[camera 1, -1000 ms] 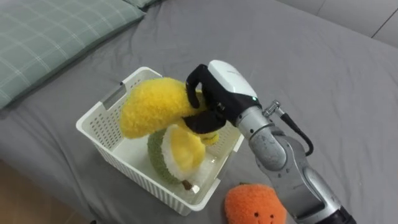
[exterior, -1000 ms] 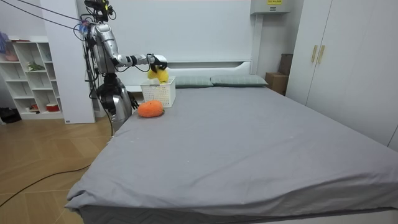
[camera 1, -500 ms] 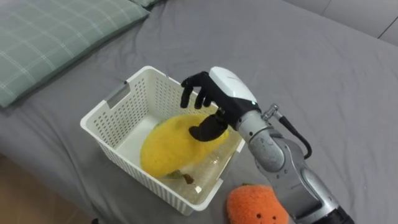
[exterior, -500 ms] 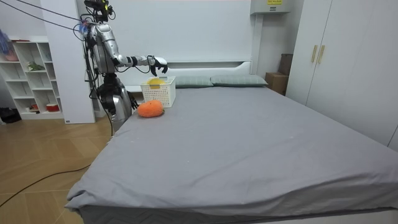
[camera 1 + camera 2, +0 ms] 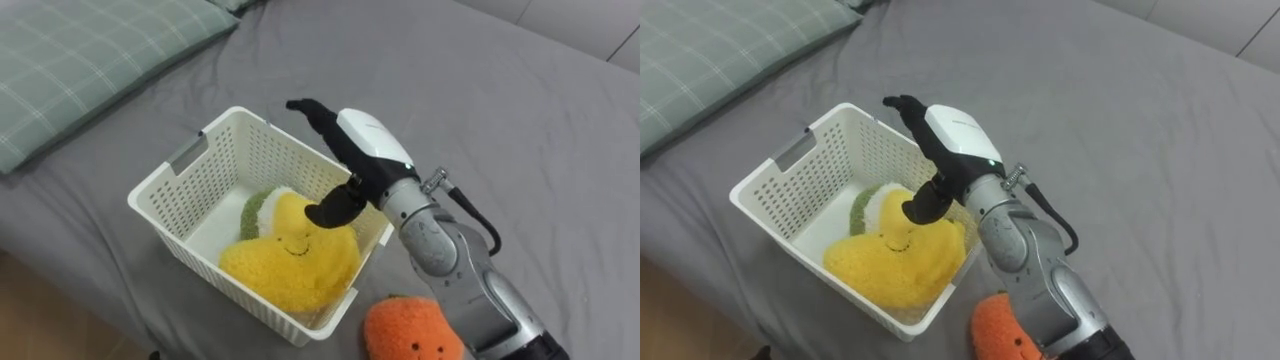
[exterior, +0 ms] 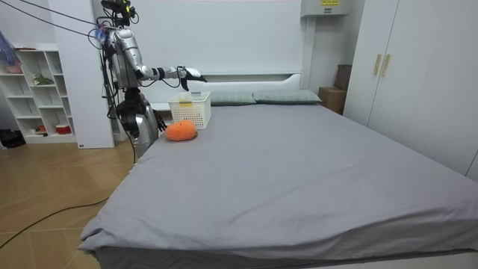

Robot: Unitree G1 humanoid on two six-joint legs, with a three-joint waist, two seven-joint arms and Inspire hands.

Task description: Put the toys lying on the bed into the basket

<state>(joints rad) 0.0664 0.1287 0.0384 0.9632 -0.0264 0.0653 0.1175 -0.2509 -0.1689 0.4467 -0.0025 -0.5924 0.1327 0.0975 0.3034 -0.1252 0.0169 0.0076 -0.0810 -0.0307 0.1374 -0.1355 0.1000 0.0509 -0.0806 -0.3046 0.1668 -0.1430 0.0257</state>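
Observation:
A yellow plush toy (image 5: 290,262) with a stitched smile lies inside the white slatted basket (image 5: 170,180) on the grey bed, on top of a green-and-white plush (image 5: 257,207). My right hand (image 5: 345,150) hovers over the basket's right side, open, fingers straight and pointing away, thumb hanging down just above the yellow toy, holding nothing. An orange plush toy (image 5: 410,330) lies on the sheet by the basket's near right corner. In the room view I stand at the bed's head corner with the right hand (image 6: 188,72) out over the basket (image 6: 190,111), the orange toy (image 6: 180,131) beside it.
A green checked pillow (image 5: 70,60) lies at the upper left, just beyond the basket. The bed's edge runs along the lower left, with wooden floor (image 5: 40,320) below it. Grey sheet (image 5: 500,110) stretches away to the right. White shelves (image 6: 33,90) stand behind me.
My right hand held the yellow plush above the basket, then let it go. The toy dropped into the basket, and the fingers straightened out.

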